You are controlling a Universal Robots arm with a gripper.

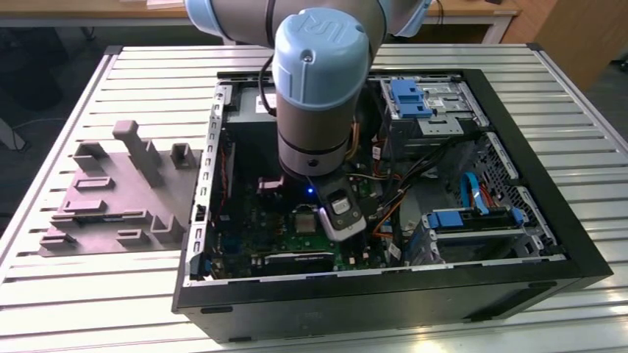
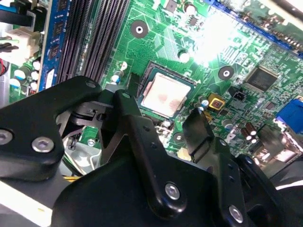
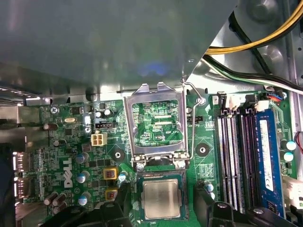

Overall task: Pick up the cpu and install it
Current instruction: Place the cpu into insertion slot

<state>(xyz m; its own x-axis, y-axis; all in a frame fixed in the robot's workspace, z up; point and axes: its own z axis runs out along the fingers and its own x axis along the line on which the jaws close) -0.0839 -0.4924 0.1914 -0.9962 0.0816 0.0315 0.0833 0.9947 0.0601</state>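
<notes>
The cpu (image 3: 162, 198) lies in the socket mid-board (image 3: 208, 165), below the raised lid (image 3: 156, 123), with the claw (image 2: 160, 108) released, fingers (image 2: 196, 127) either side, and white lettering nearby.

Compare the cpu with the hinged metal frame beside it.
The cpu is a solid pale silver square; the hinged metal frame is an open rim with green board showing through. The cpu lies flat in the socket; the frame is swung back off it. Both are metallic.

open computer case (image 1: 393, 301) rests on slatted table (image 1: 98, 294). grey moulded tray (image 1: 98, 217) lies beside it at the exterior view's left.
</notes>
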